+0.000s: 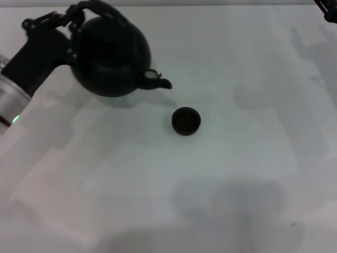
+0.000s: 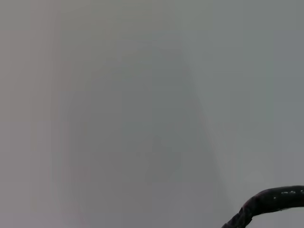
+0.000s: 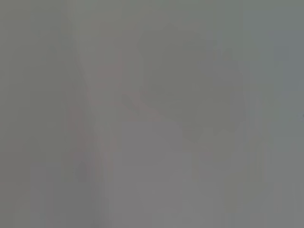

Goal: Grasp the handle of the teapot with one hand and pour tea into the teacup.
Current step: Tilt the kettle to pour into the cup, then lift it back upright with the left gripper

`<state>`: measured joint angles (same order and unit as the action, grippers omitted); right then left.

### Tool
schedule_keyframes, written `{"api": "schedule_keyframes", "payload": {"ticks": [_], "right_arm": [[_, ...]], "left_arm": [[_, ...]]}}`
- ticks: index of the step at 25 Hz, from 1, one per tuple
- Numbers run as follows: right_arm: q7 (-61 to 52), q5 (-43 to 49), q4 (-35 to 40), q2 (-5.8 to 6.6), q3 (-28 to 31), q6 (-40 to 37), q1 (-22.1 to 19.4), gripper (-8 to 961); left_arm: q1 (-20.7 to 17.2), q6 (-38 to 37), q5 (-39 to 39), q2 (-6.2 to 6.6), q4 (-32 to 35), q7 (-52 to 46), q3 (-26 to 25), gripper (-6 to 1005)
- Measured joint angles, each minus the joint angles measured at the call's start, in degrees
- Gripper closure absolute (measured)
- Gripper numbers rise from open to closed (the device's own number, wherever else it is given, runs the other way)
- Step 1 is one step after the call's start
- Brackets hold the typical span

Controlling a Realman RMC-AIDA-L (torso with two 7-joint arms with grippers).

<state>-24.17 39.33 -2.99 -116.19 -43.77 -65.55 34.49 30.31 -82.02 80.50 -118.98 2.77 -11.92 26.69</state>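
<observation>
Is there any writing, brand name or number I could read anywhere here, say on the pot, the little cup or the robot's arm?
None can be read.
The teapot, its handle and the teacup are plain black with no marks.
The left gripper at the handle shows no label; the arm behind it has only a small green light, no lettering.
The right gripper barely shows at the far corner, with nothing legible.

A plain white table (image 1: 237, 174) fills the head view from edge to edge. Soft grey shadows lie on it: a broad one near the front edge, fainter ones toward the far right corner and along the left side.
</observation>
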Motion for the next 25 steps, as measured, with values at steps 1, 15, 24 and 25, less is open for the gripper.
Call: {"api": "schedule_keyframes", "payload": {"ticks": [1,15,24,25], "right_arm": [[0.0,-0.02,0.0,0.0,0.0,0.0,0.0,123],[-0.45,-0.05,0.74,0.0,0.0,0.27,0.17,123],[-1.75,-0.04,1.59,0.02,0.0,0.34,0.11,123],[-1.8,-0.04,1.59,0.02,0.0,0.34,0.11,123]], "left_arm": [[0.57,0.2,0.86,0.0,0.36,0.23,0.0,911],[5.37,6.28,5.17,-0.38,-0.17,13.88,0.12,911],[6.41,7.45,6.66,-0.44,-0.95,19.04,0.58,910],[6.49,7.46,6.67,-0.45,-0.97,19.25,0.58,910]]}}
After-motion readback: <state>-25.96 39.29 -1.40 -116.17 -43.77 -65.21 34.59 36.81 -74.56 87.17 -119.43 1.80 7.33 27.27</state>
